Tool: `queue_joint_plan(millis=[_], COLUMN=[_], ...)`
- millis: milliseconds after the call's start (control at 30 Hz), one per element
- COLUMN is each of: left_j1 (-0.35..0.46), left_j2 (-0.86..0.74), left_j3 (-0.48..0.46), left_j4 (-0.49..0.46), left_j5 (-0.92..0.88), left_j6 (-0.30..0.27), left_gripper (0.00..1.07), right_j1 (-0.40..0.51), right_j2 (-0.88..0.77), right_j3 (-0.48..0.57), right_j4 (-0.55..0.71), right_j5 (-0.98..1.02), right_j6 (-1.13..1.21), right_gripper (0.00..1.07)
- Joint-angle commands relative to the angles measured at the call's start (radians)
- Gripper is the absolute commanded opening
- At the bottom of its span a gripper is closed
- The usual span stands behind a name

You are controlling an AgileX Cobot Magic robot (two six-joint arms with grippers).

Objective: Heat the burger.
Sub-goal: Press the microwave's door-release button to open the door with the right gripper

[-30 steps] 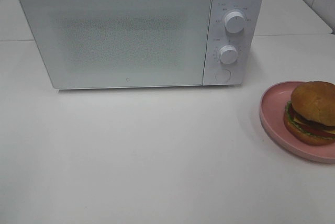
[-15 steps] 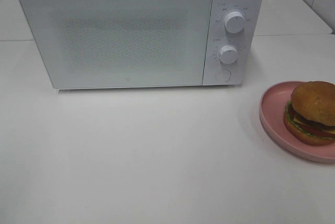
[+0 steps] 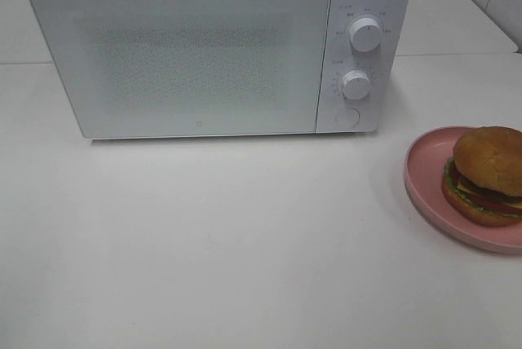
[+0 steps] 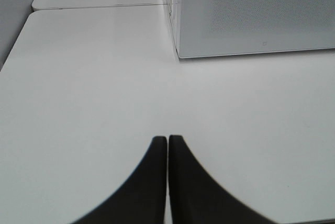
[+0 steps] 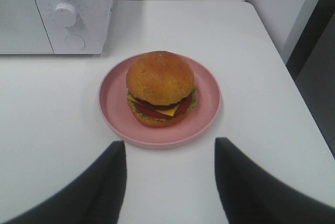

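Observation:
The burger (image 3: pixel 488 174) with golden-brown bun, lettuce, tomato and cheese sits on a pink plate (image 3: pixel 424 171) at the table's right edge. It also shows in the right wrist view (image 5: pixel 160 88) on the plate (image 5: pixel 112 98). My right gripper (image 5: pixel 170 153) is open, its jaws apart just short of the plate's rim. My left gripper (image 4: pixel 167 140) is shut and empty over bare table, off the microwave's front left corner. The white microwave (image 3: pixel 204 47) stands at the back with its door closed. Neither gripper shows in the exterior view.
The microwave has two knobs (image 3: pixel 365 33) and a round button (image 3: pixel 347 117) on its right panel. The table's right edge (image 5: pixel 282 72) runs close beside the plate. A seam between two tabletops (image 4: pixel 99 7) lies behind the microwave.

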State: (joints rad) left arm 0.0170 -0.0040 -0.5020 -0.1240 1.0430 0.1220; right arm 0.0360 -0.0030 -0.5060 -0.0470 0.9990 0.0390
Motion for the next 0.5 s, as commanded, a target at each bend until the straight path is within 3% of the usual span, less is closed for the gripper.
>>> queue_joint_plan(millis=[33,500], left_j1=[0.003,0.003], left_j2=[-0.023,-0.023], left_j3=[0.002,0.002], left_j4=[-0.008,-0.008], left_j5=[-0.010,-0.010], left_j6=[-0.004,-0.004], left_gripper=[0.00,0.00], right_j1=[-0.005,-0.005], right_j2=[-0.010,-0.010], right_j3=[0.000,0.000], right_j4=[-0.002,-0.002], right_j5=[-0.008,-0.008], right_j6=[-0.007,-0.007], right_gripper=[0.48,0.48])
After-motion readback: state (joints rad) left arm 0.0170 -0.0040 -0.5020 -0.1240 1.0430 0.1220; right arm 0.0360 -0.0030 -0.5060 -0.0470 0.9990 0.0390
